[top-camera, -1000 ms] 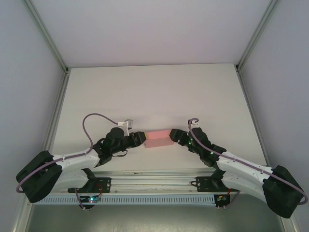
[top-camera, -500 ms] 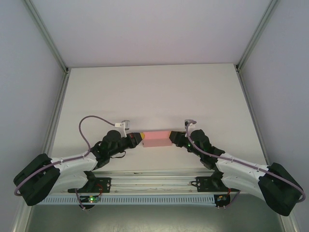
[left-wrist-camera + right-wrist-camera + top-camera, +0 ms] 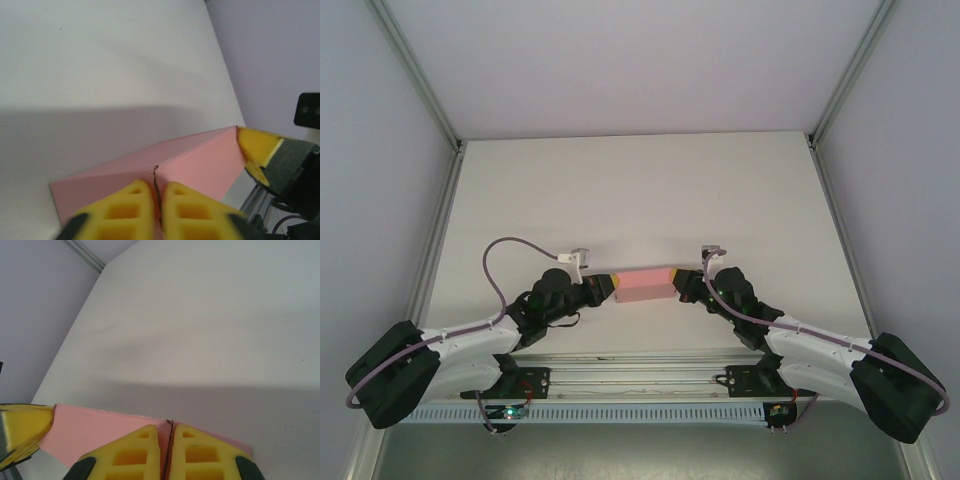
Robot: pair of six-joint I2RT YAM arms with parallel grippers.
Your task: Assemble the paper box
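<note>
Plainly the paper box [image 3: 645,283] is a light thing of thin pink card, hollow and easy to dent. It will likely bow or crease under a hard squeeze and skate over the smooth white table [image 3: 640,190] if pushed from one side alone. Its short ends look like the best places to hold it, where the folded card is doubled and stiffest, gripped lightly from both sides at once. It lies crosswise near the front middle of the table, between the two grippers; whether it rests on the surface or is raised a little off it cannot be told. The left gripper [image 3: 607,288] is at the box's left end. In the left wrist view its yellow fingers [image 3: 132,207] stand almost together, with only a thin edge of card between them, so it appears to pinch that end. The right gripper [image 3: 680,287] mirrors it at the right end, its fingers [image 3: 200,452] likewise nearly closed on a sliver of pink card at the corner. The left arm [image 3: 470,335] and the right arm [image 3: 810,340] both lie low and stretched inward from their bases. Their wrists are roughly level and point at each other along the box's length.
</note>
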